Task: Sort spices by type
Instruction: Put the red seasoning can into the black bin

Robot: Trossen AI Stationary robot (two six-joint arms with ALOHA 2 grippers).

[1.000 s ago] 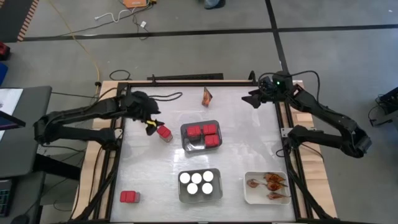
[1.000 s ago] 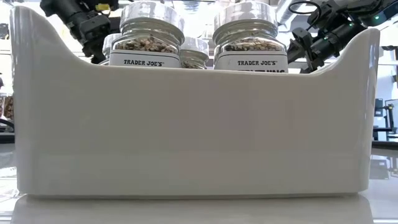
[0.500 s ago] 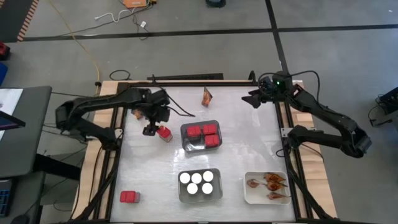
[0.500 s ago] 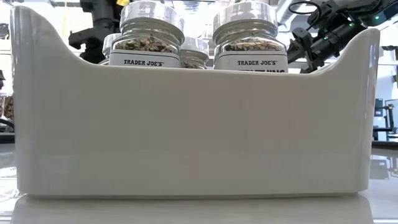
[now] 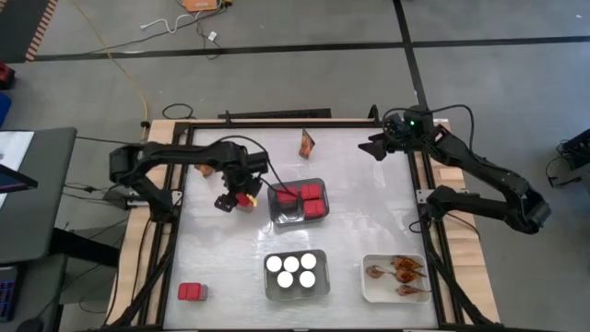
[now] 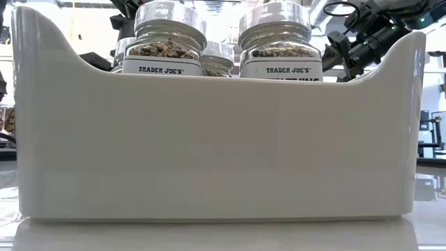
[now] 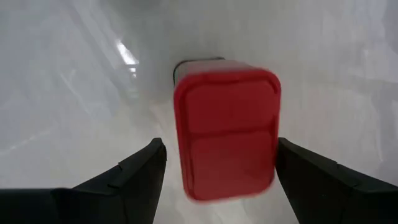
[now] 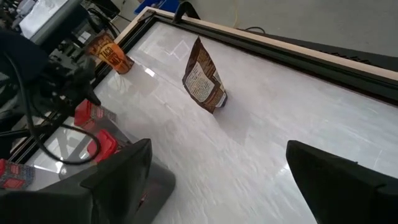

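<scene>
A loose red container (image 7: 227,134) lies on the table top just left of the grey tray (image 5: 297,217). My left gripper (image 5: 237,197) points down over it, open. In the left wrist view one finger stands on either side of the container, apart from it. The grey tray holds three more red containers (image 5: 312,194). Another red container (image 5: 192,292) lies at the near left. Several white-lidded jars (image 5: 292,271) stand in a tray, and packets (image 5: 395,272) lie in the white tray (image 5: 369,293). A brown packet (image 8: 204,78) stands at the far middle. My right gripper (image 5: 376,146) waits open at the far right.
An orange-brown item (image 8: 115,55) stands by the far left frame. In the low view the white wall of the jar tray (image 6: 209,146) fills the picture, and the jars (image 6: 169,42) rise behind it. Bare table top lies between the trays and the left edge.
My left gripper has come down and moved slightly toward the table's near side, over the loose red container. It has tipped from slanting to pointing down and has rolled about its own line. The arm's elbow has moved to the right. The container has stayed put.
</scene>
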